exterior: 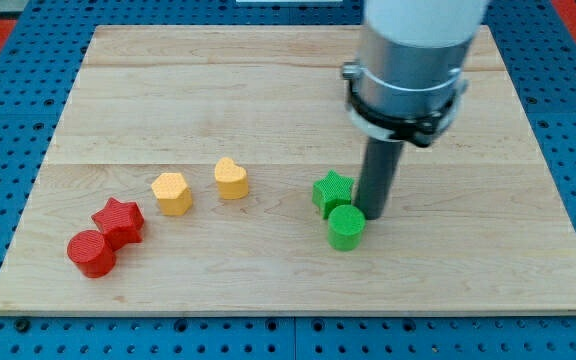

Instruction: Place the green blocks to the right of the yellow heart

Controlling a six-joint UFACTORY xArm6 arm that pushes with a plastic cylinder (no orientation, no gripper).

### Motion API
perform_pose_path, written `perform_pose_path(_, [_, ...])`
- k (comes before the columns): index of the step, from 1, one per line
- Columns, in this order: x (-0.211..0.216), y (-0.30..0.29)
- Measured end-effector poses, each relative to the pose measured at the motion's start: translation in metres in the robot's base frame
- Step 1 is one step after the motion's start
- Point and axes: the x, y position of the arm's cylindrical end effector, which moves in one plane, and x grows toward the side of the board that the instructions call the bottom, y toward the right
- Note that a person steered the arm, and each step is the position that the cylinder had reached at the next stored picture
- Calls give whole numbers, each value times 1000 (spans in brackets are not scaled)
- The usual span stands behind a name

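The yellow heart [231, 178] lies left of the board's centre. A green star [333, 192] and a green cylinder [346, 227] sit close together to its right, the cylinder just below the star. My tip [374, 213] rests on the board right beside both green blocks, at their right side, touching or nearly touching them. The rod rises from there to the arm's grey body at the view's top.
A yellow hexagon [172, 193] lies left of the heart. A red star [119, 221] and a red cylinder [92, 253] sit at the lower left. The wooden board [288, 90] lies on a blue pegboard surface.
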Motion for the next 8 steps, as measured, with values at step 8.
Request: perform_pose_path(8, [67, -24])
